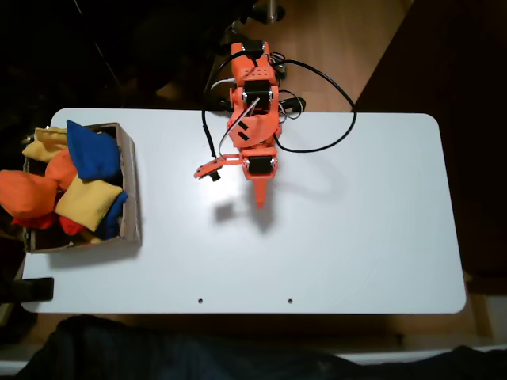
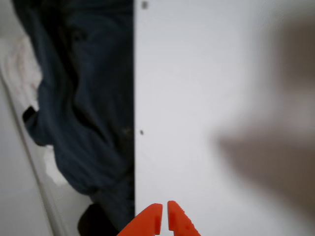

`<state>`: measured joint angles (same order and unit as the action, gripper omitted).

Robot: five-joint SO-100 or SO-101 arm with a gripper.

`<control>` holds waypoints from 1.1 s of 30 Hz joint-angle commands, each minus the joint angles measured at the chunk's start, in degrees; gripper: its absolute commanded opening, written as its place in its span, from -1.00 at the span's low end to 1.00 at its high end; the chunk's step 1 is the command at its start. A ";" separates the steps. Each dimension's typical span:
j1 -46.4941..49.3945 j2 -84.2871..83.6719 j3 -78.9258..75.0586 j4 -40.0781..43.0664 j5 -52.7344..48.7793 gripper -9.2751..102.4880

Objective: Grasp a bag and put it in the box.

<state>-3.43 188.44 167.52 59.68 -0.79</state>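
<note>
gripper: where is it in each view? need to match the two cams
Fixed view: gripper upper centre of the white table, fingertips pointing down the picture, nothing held.
Wrist view: gripper at the bottom edge, centre, fingers nearly together above the table.
Shared landmark: small dark holes near the table's edge.

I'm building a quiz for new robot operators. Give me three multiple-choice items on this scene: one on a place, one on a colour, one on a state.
1. In the fixed view, where is the cardboard box?
A. left table edge
B. table centre
C. right edge

2. Which beanbag bulges over the box's left wall?
A. blue
B. orange
C. yellow

3. How is the pincer?
A. gripping a bag
B. wide open
C. shut, holding nothing

Key: 1 A, it sits at the white table's left end. 2 B, the orange beanbag overhangs there. 3 C, the wrist view shows the fingertips nearly touching with nothing between.
</note>
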 commanded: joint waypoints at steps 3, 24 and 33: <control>-0.62 0.44 2.64 0.26 1.67 -0.84; -0.53 0.44 0.88 15.38 2.64 -0.83; 0.09 0.44 0.35 17.67 3.34 -0.84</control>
<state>-3.43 188.44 170.51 76.99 2.11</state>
